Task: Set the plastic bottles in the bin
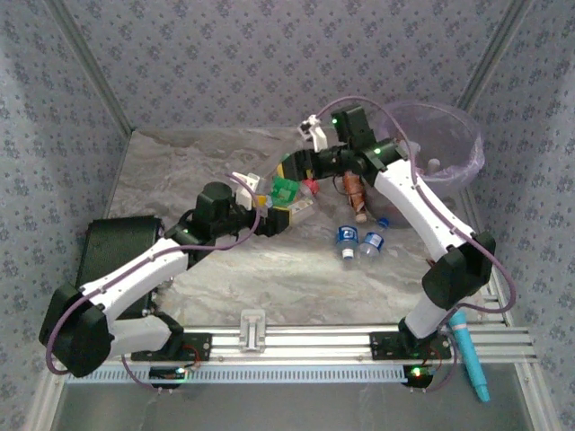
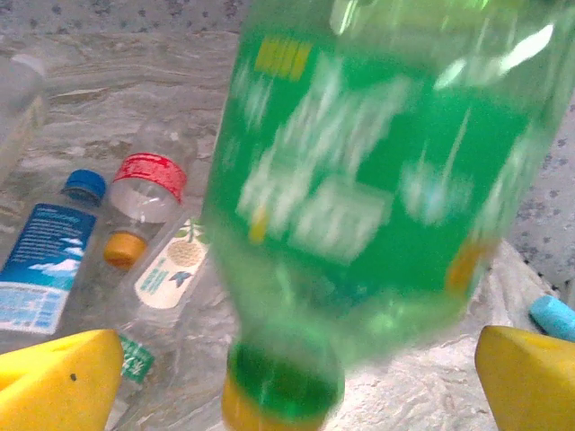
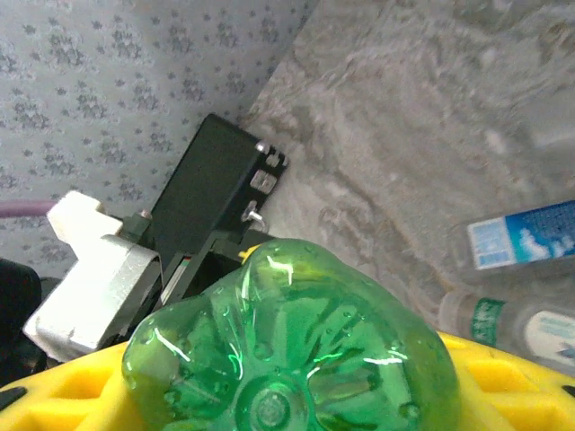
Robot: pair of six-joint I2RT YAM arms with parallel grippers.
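A green plastic bottle [image 1: 286, 190] hangs over the middle of the table between both grippers. My right gripper [image 1: 301, 168] is shut on its base end; in the right wrist view the green bottle [image 3: 287, 350] sits between the yellow fingers [image 3: 508, 377]. My left gripper [image 1: 274, 214] is open: its yellow fingers [image 2: 58, 373] stand wide of the blurred green bottle [image 2: 359, 197], whose cap end points toward the camera. More bottles lie on the table: two clear blue-labelled ones [image 1: 346, 238] [image 1: 373, 242] and an orange-brown one [image 1: 355, 193]. The bin [image 1: 467, 135] stands at the far right.
Clear bottles lie under the left gripper, one blue-labelled [image 2: 45, 260], one red-labelled [image 2: 144, 193]. A teal pen-like tool [image 1: 472, 359] rests by the right arm's base. A black box [image 1: 117, 247] sits at the left edge. Patterned walls close the table in.
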